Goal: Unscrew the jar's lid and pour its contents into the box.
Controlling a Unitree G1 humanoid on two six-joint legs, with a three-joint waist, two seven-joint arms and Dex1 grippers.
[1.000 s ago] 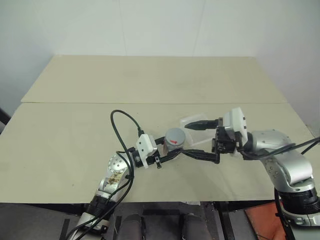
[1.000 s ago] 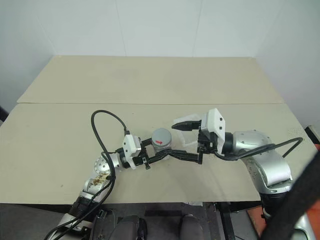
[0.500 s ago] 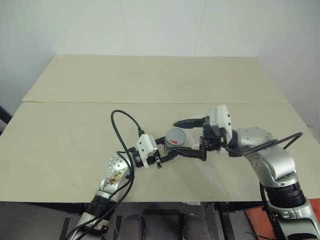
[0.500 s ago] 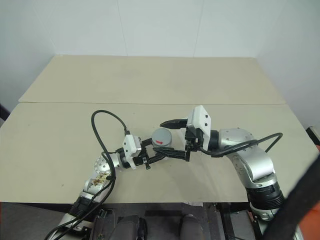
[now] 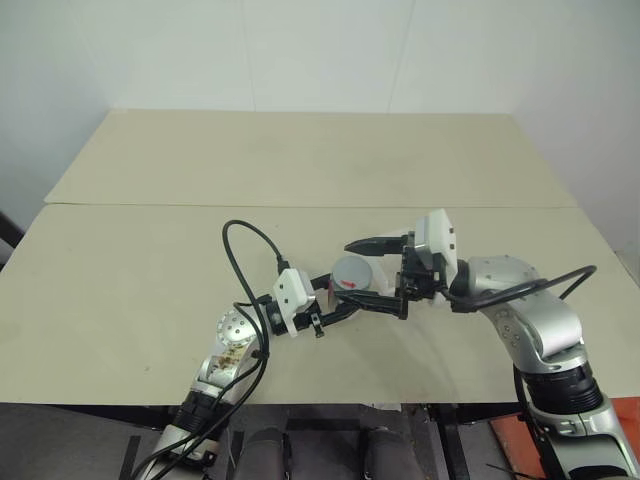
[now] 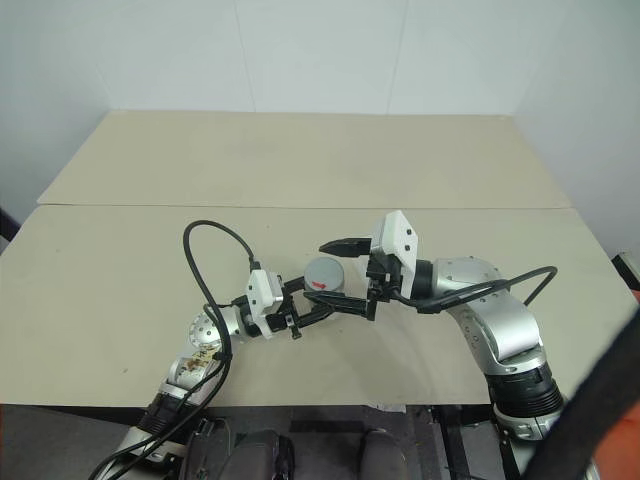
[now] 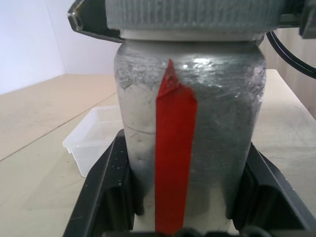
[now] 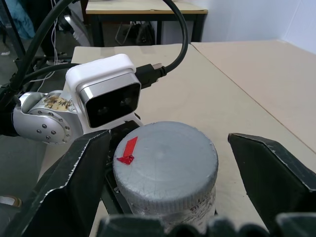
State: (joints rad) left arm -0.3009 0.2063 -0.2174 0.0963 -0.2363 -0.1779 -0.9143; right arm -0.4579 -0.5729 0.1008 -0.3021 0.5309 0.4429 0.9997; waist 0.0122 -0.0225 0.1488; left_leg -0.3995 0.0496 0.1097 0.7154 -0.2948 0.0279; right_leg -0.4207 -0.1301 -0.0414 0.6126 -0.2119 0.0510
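**Right claw closing in on the lid**

Shifted leftward since a second ago: right claw (image 5: 364, 275), now straddling the lid (image 8: 165, 159) where before it stood off to the right of the jar. No narrower over that second, and not touching; in the right wrist view, clear gaps on both sides between fingers (image 8: 79, 177) and the lid's ribbed edge. No change at the left claw (image 7: 187, 197), clamped tight on the jar (image 7: 190, 128) low on its body, holding it upright above the tabletop (image 5: 300, 160), near the front edge and about mid-width.

Progress, as a judgement: early. Jar picked up and steadied, done. Lid on, not yet gripped, not yet turned. Left to do: pinch the lid, unscrew it, take it off, tip the jar over the box (image 7: 98, 136). Contents hidden inside the closed jar. Box seen clear and shallow on the tabletop, just beyond the jar and a little to its right, mostly covered by the right claw in the head views.

Markings: a strip of red tape up the jar's side, a small red tab on the lid's top. No brand, label or readable writing anywhere.
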